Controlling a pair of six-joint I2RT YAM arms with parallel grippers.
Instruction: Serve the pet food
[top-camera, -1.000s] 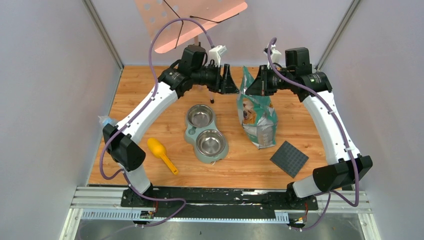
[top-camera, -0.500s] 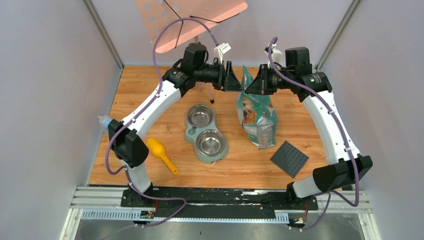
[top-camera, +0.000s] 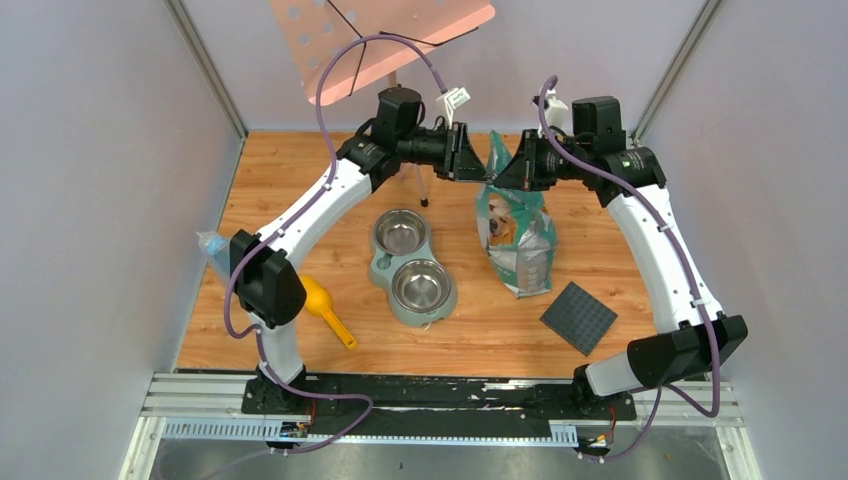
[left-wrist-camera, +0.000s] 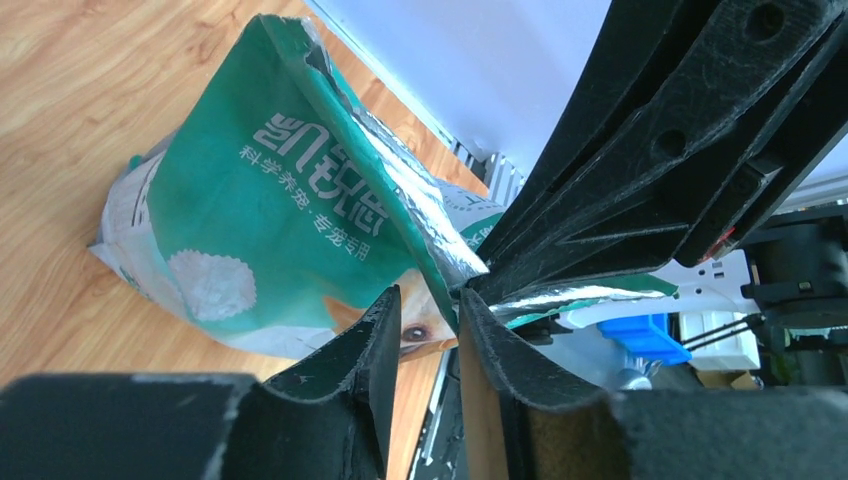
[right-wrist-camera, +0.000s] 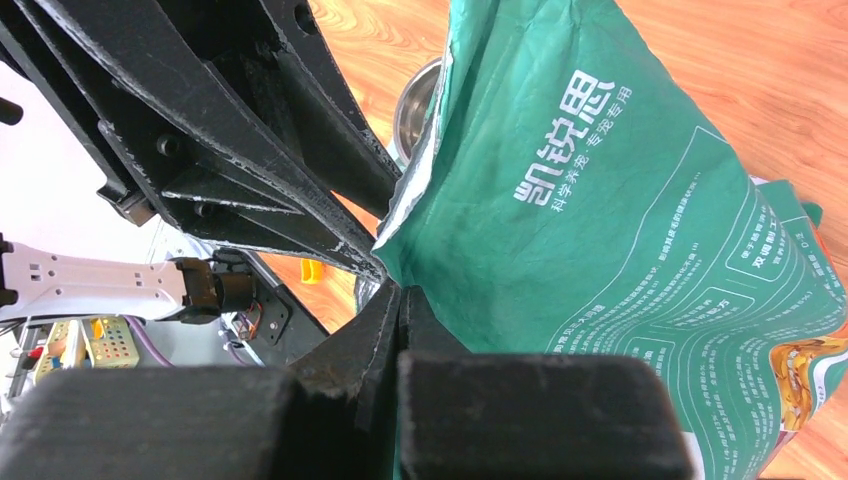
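The teal-green bag (top-camera: 512, 238) with a golden dog stands upright at the back of the table, its top torn open. No kibble shows; it is hidden inside the bag. My right gripper (top-camera: 506, 172) is shut on the right side of the bag's rim, seen in the right wrist view (right-wrist-camera: 400, 292) pinching the green foil (right-wrist-camera: 620, 220). My left gripper (top-camera: 470, 162) is at the bag's left rim. In the left wrist view (left-wrist-camera: 430, 297) its jaws stand a narrow gap apart, with the bag's (left-wrist-camera: 270, 200) silver-lined edge just at the fingertips.
A green double bowl stand (top-camera: 412, 268) with two empty steel bowls sits left of the bag. A yellow scoop (top-camera: 330, 312) lies front left, partly under my left arm. A dark grey square mat (top-camera: 578, 317) lies front right. A pink music stand (top-camera: 380, 40) rises behind.
My left arm has swung right, bringing its gripper from a gap away up against the bag's open top. The right gripper and the bag have stayed put.
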